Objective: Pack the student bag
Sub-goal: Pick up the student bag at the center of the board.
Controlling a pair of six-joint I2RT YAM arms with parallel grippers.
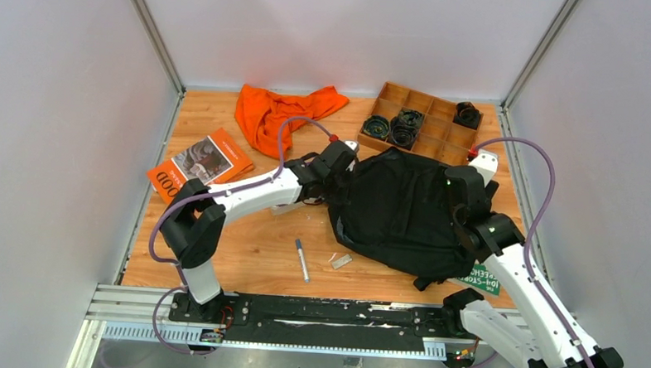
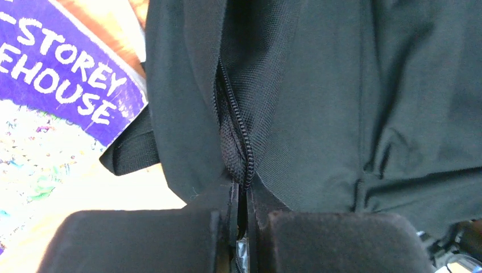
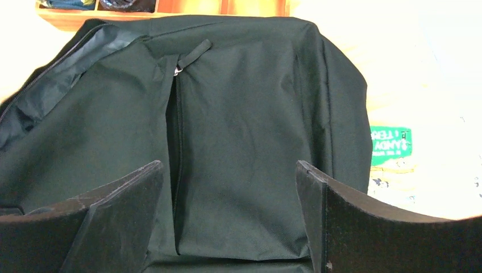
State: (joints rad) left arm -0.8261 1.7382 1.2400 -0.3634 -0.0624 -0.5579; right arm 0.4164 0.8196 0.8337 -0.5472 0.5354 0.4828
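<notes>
Pinching student bag [image 1: 404, 208] zipper: left hand [image 2: 241, 220]; right hand [image 3: 227, 170] spread

On the left: stretched low and rightward from the near-edge base, elbow bent, ending in the black two-finger left gripper [image 2: 241, 222], pinched tight on the zipper seam of the large black soft fabric backpack [image 1: 404, 212]. On the right: folded forward from the base, wrist tipped down, with the black two-finger right gripper [image 3: 228, 168] spread wide, clamping nothing.

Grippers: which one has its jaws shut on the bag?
The left gripper, pinching the student bag at its zipper; the right gripper has its jaws wide open over the fabric.
</notes>
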